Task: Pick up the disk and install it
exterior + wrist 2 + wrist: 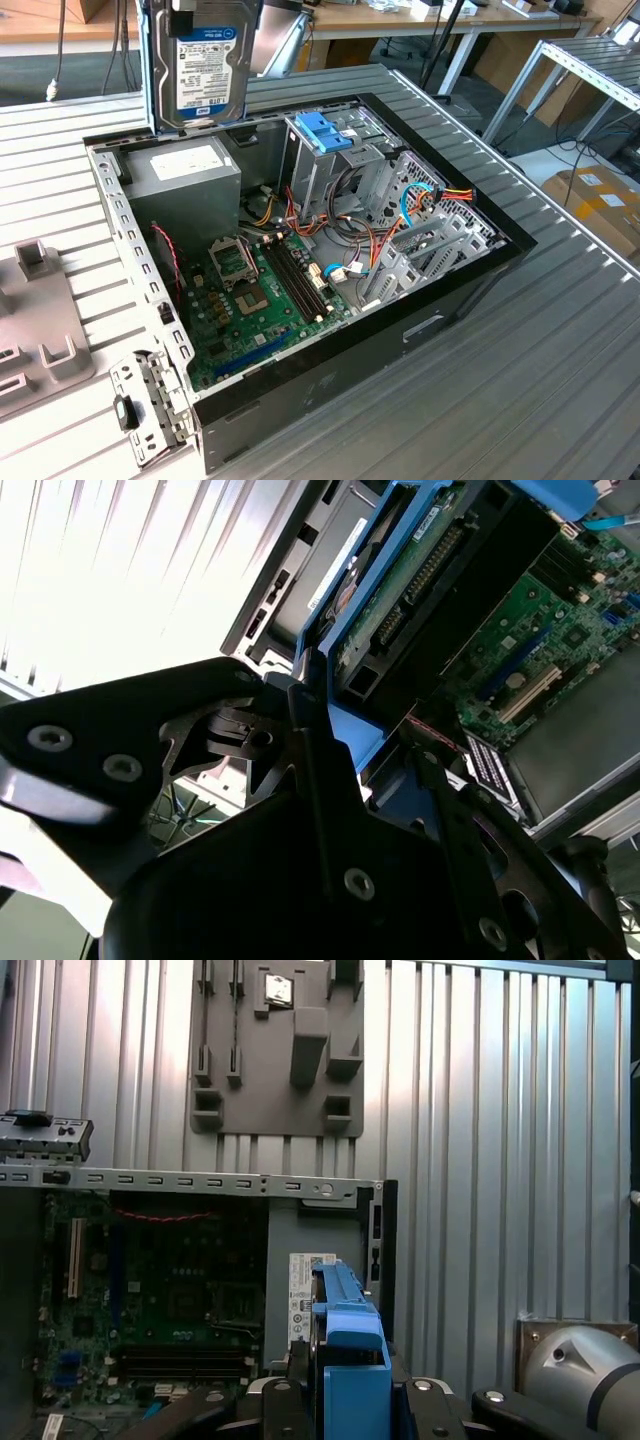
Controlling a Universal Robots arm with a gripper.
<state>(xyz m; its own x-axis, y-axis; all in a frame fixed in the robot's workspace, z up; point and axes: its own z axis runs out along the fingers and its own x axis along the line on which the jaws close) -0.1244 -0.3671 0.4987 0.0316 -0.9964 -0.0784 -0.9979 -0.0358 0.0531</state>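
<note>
Black fingers (303, 718) grip tight around the dark rectangular disk (203, 62) in its blue plastic carrier, with the open black computer case (330, 372) beneath them.

Free air below the disk (205, 65); cables (360, 240) and drive cage (303, 175) in the case (330, 380).

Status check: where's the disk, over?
Gripper shut on the disk. Disk upright, held above the open case, not installed. Loose cables beside the drive cage.
</note>
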